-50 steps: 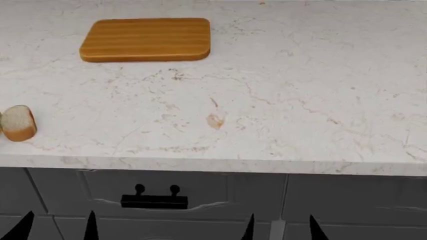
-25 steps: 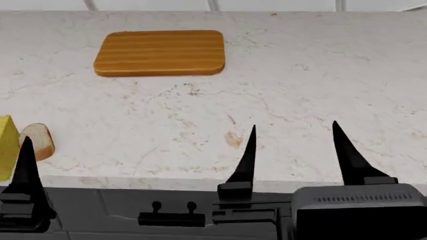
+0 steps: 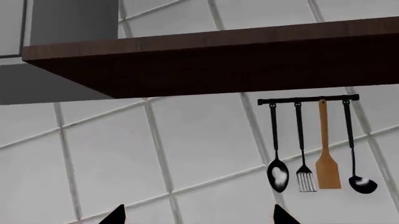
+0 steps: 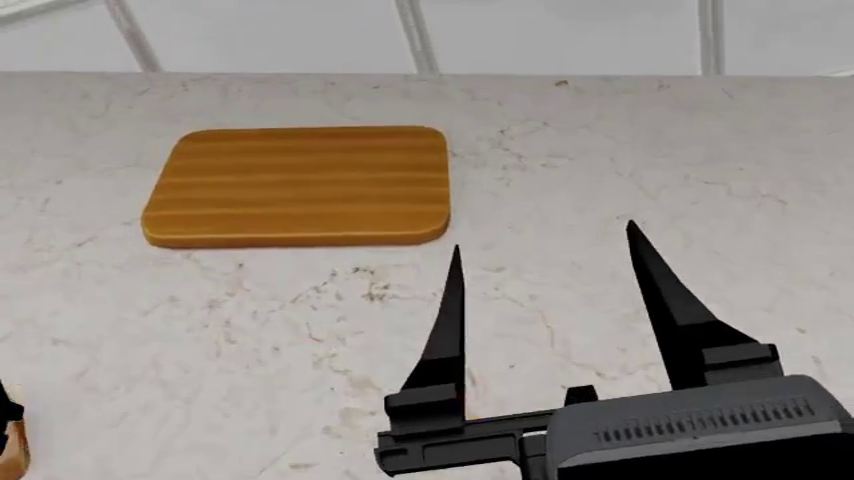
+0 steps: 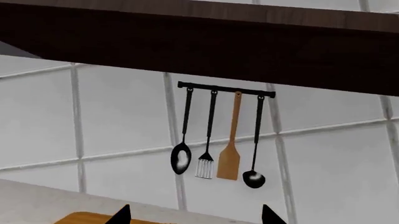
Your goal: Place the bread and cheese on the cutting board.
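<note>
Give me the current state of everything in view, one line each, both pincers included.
cutting board: flat on the counter, nothing on it.
bread: only a sliver at the head view's left edge, not on the board.
cheese: not in view.
right pincer: open, empty, above the counter near the board.
left pincer: open, empty, pointed at the tiled wall.
hanging utensils: four on their wall rail.

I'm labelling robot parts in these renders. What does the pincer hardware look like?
The right pincer has two long black fingers tapering to sharp points, mounted on a black crossbar, with a grey ribbed housing behind. No cables or markings are visible. Of the left pincer, only two black tips show.
</note>
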